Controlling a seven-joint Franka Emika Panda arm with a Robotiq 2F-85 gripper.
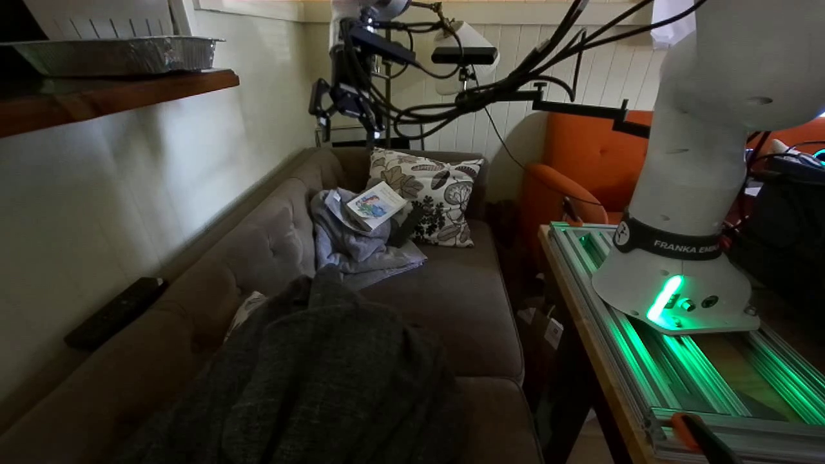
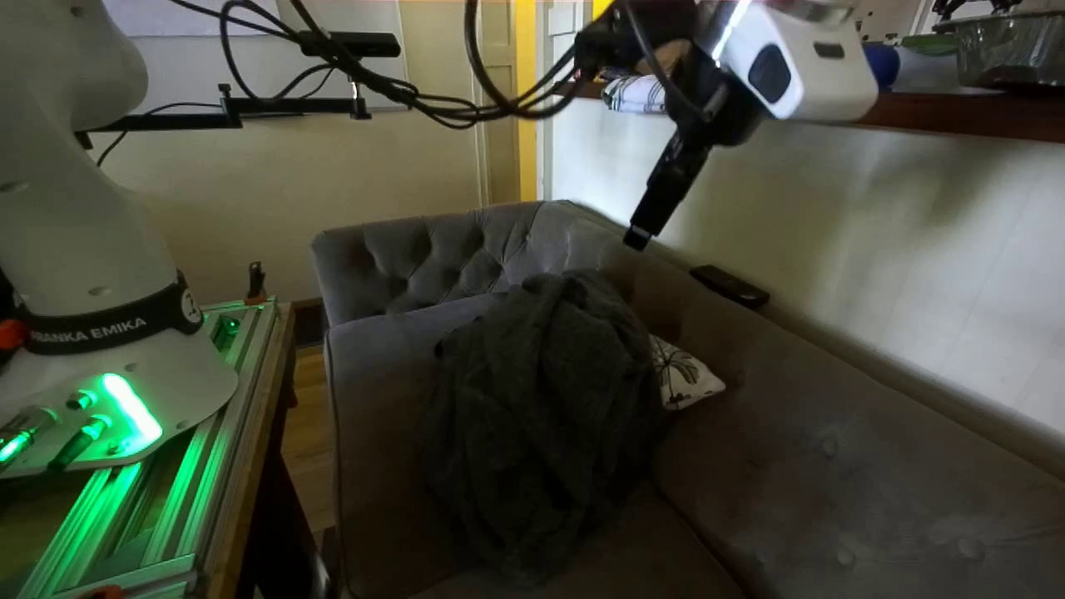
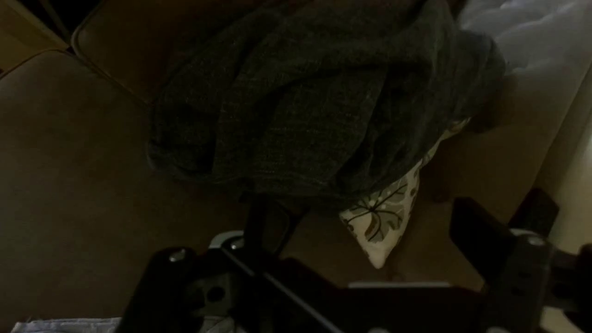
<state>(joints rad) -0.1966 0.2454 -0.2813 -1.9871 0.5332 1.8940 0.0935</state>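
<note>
My gripper (image 1: 349,132) is open and empty, raised above the grey sofa (image 1: 445,303). It also shows in an exterior view (image 2: 637,237) and in the wrist view (image 3: 363,210), fingers wide apart. Below it, a crumpled dark grey blanket (image 3: 300,115) lies in a heap on the seat; it shows in both exterior views (image 1: 335,380) (image 2: 549,424). The blanket covers most of a white leaf-patterned pillow (image 3: 381,222). One pillow corner (image 2: 686,374) sticks out and appears between the fingers in the wrist view, apart from them.
A light grey blanket (image 1: 361,248), a book (image 1: 377,205) and another patterned pillow (image 1: 445,193) lie at one sofa end. A black remote (image 1: 116,314) rests on the sofa back. A wooden shelf (image 1: 129,96) with a foil tray (image 1: 129,58) juts from the wall. An orange armchair (image 1: 599,154) stands behind.
</note>
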